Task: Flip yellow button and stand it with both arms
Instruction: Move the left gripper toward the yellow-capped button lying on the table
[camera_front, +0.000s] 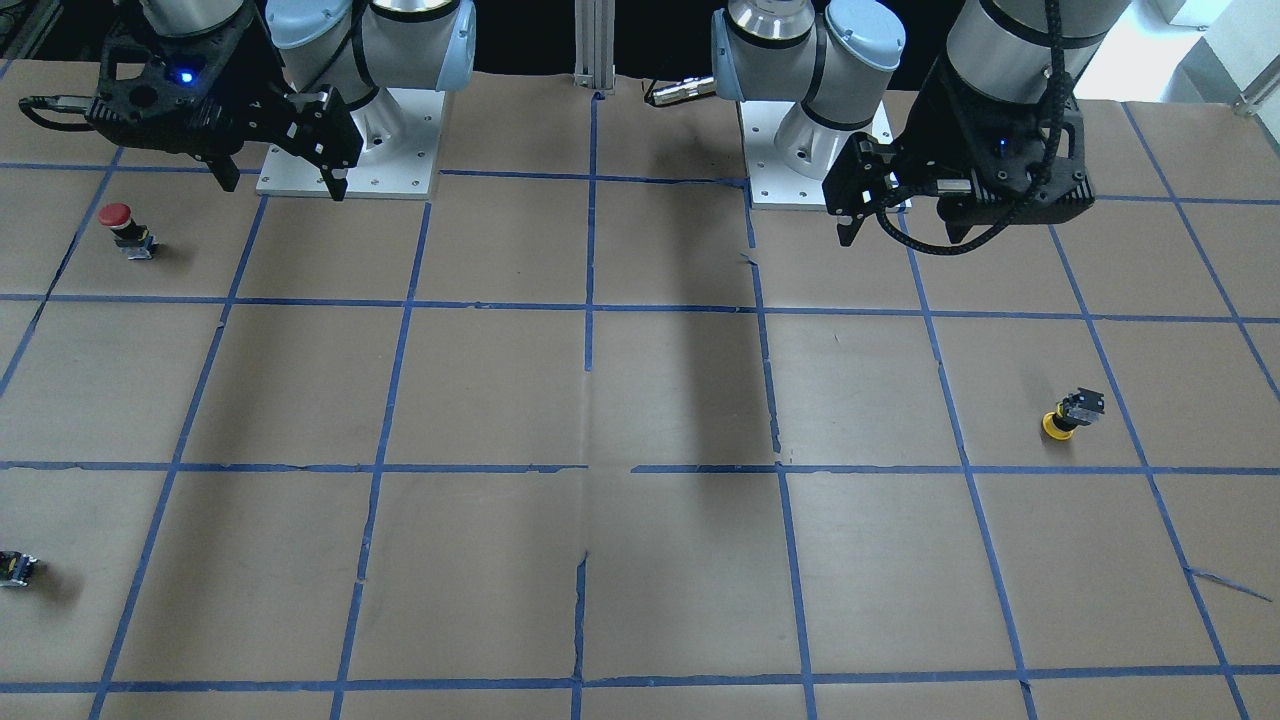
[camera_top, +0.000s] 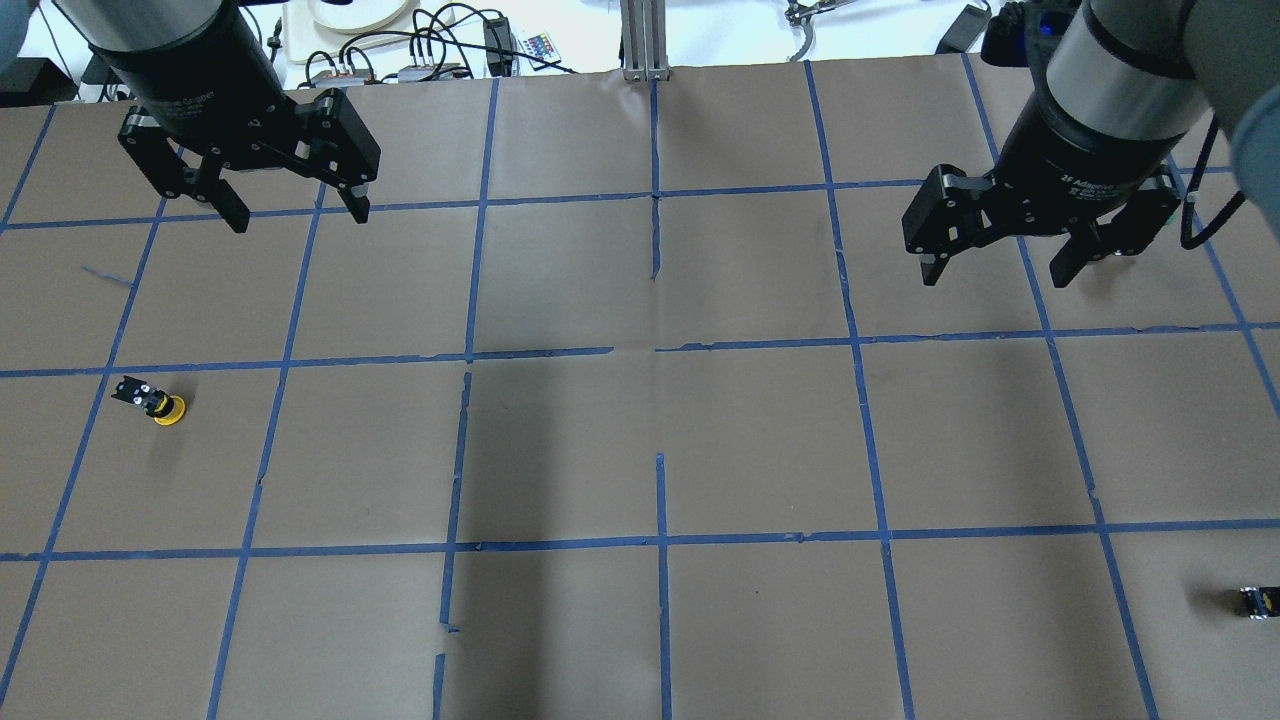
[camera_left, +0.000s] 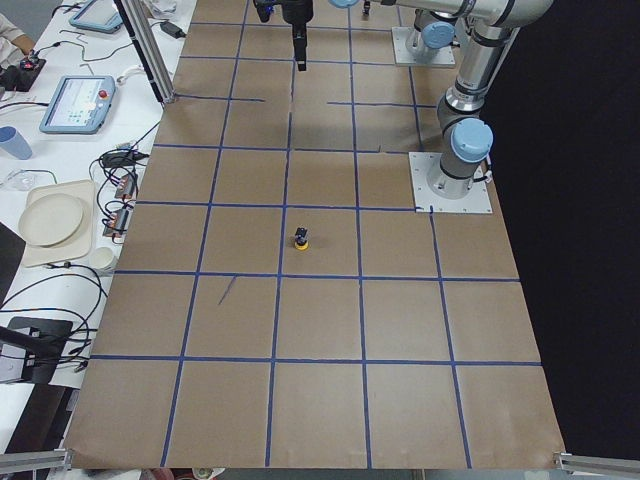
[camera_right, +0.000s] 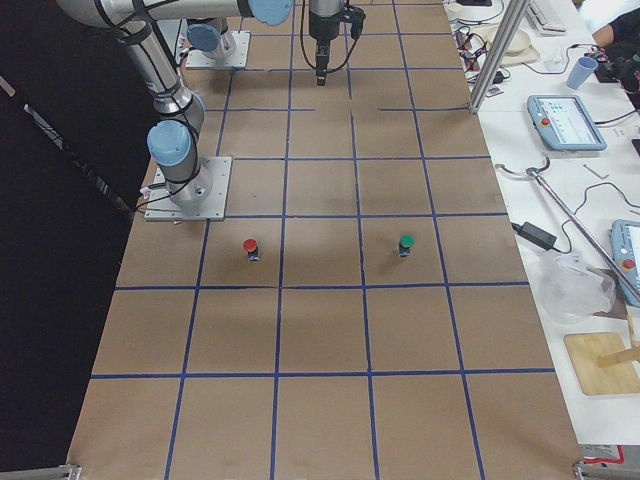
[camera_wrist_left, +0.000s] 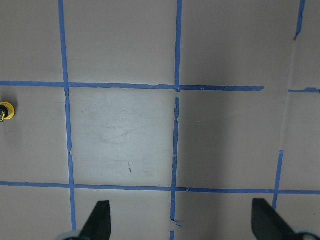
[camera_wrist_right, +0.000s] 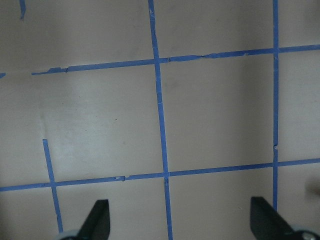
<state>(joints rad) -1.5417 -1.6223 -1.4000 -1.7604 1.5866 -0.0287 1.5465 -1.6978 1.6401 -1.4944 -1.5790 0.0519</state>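
Observation:
The yellow button (camera_top: 155, 403) stands upside down on the brown table at the robot's far left, with its yellow cap on the paper and its black-grey body pointing up. It also shows in the front view (camera_front: 1066, 414), the left side view (camera_left: 301, 239) and at the left edge of the left wrist view (camera_wrist_left: 6, 111). My left gripper (camera_top: 298, 215) hangs open and empty, high above the table and nearer the middle than the button; it also shows in the front view (camera_front: 870, 222). My right gripper (camera_top: 992, 275) hangs open and empty at the far right, and shows in the front view (camera_front: 282, 187).
A red-capped button (camera_front: 125, 228) stands on the robot's right side near the base; it also shows in the right side view (camera_right: 251, 248). A green-capped button (camera_right: 406, 243) stands farther out. Its small dark body shows at the left edge of the front view. Blue tape lines grid the paper.

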